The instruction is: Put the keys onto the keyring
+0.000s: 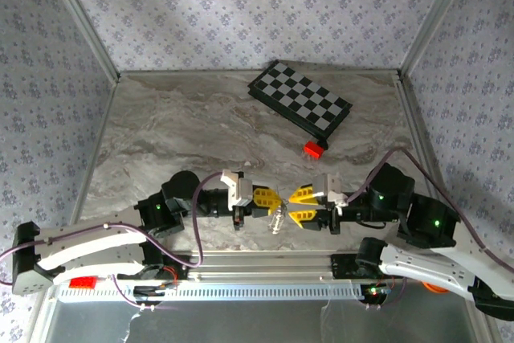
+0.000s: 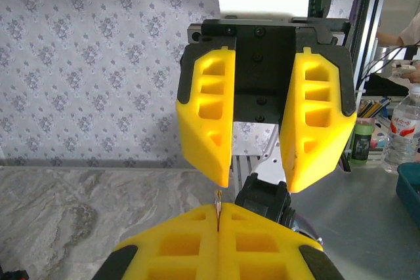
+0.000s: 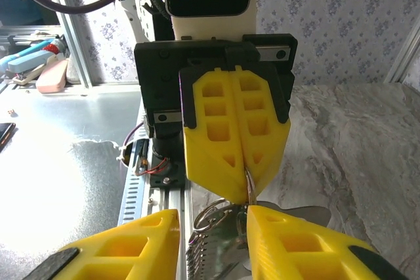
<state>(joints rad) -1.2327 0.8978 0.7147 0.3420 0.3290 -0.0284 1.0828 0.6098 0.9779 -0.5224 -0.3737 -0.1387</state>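
Near the table's front edge my two grippers meet tip to tip. The left gripper [image 1: 273,200] [image 2: 218,209] is shut on the thin metal keyring [image 2: 218,202]. In the right wrist view the keyring [image 3: 250,188] pokes out of the closed left fingers [image 3: 216,142]. Below it hang several silver keys [image 3: 226,247] with small wire loops; from above, the keys [image 1: 278,219] dangle between the grippers. My right gripper [image 1: 295,206] [image 3: 210,218] is open, its fingers [image 2: 205,116] on either side of the ring and keys, holding nothing.
A folded chessboard [image 1: 299,106] lies at the back right of the marble table. A small red block [image 1: 313,149] sits just in front of it. The aluminium rail [image 1: 265,263] runs along the near edge under the grippers.
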